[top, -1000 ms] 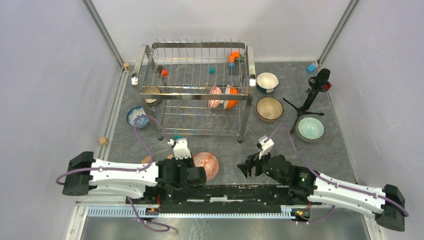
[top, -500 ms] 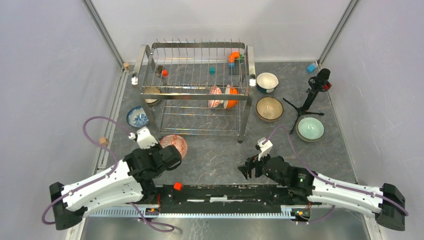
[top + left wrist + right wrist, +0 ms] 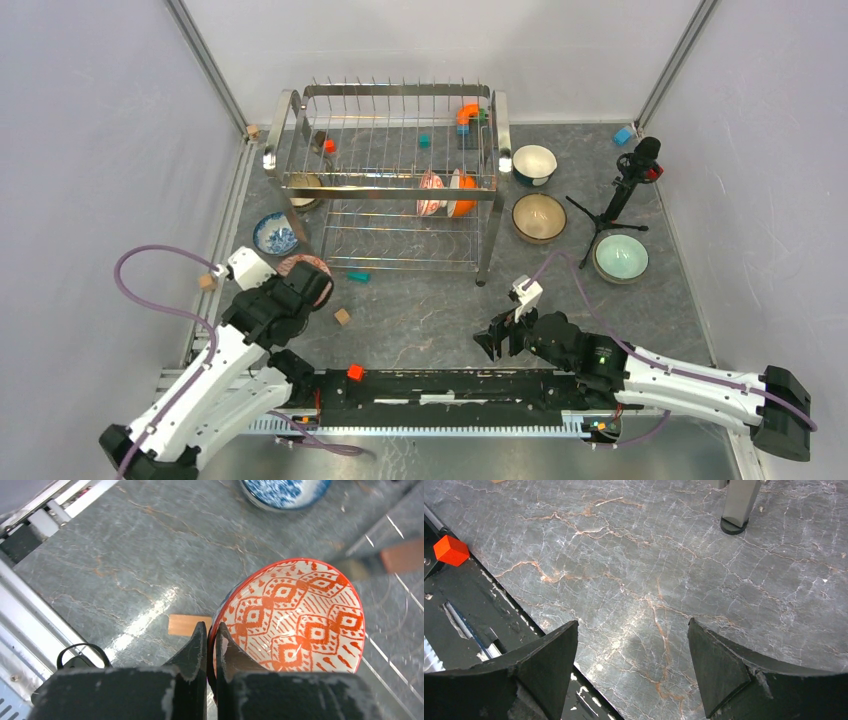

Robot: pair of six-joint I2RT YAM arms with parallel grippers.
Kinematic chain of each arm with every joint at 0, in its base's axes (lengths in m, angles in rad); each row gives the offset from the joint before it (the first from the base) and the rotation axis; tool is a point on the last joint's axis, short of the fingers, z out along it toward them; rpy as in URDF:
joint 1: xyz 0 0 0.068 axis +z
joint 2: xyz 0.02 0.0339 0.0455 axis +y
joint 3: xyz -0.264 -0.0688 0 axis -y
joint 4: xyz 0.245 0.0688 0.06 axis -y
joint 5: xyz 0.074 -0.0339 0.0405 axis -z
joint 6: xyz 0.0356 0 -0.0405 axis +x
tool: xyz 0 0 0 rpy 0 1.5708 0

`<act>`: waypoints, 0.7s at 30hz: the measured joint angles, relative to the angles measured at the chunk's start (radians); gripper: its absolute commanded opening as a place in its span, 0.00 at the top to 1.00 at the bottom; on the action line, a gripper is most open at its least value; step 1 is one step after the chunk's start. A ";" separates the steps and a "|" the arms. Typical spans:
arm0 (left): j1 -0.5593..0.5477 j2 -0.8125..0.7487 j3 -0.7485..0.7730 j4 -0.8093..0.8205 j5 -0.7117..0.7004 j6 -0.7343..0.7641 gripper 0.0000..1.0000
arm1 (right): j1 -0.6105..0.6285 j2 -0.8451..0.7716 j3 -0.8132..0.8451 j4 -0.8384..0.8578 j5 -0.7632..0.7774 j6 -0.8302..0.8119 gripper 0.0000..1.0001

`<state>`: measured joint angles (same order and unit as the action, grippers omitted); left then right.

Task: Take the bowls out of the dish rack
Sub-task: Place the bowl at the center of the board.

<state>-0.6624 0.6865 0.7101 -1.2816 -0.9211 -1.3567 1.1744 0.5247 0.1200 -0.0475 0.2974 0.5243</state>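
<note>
My left gripper point(image 3: 211, 632) is shut on the rim of a red-patterned bowl point(image 3: 295, 615), one finger inside and one outside. In the top view this bowl point(image 3: 305, 268) is by the front left leg of the dish rack point(image 3: 390, 180), with the left gripper point(image 3: 303, 287) just in front of it. Whether the bowl touches the table I cannot tell. The rack holds a pink-patterned bowl point(image 3: 432, 193), an orange bowl point(image 3: 462, 193) and a pale bowl point(image 3: 305, 188) at its left end. My right gripper point(image 3: 497, 335) stands open over bare table point(image 3: 633, 630).
A blue-patterned bowl point(image 3: 273, 233) sits left of the rack. Right of it stand a teal-and-white bowl point(image 3: 534, 163), a brown bowl point(image 3: 539, 217), a pale green bowl point(image 3: 621, 257) and a black tripod point(image 3: 625, 190). Small blocks point(image 3: 342, 317) lie about; a wooden block point(image 3: 187, 624) is under the left gripper.
My left arm has swung left with the red-patterned bowl, from front centre to beside the rack's front left leg. The right arm has hardly moved.
</note>
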 measured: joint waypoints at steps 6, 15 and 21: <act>0.304 -0.004 0.002 0.122 0.058 0.184 0.98 | 0.000 -0.021 0.000 0.002 -0.009 -0.006 0.14; 0.620 0.112 -0.007 0.247 0.148 0.218 0.98 | 0.000 0.005 0.000 0.033 -0.050 -0.010 0.15; 0.754 0.114 -0.076 0.344 0.190 0.217 0.98 | 0.000 -0.018 -0.005 0.042 -0.069 -0.008 0.15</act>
<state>0.0917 0.8009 0.6346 -0.9371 -0.7315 -1.1393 1.1744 0.5068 0.1150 -0.0059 0.2279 0.5167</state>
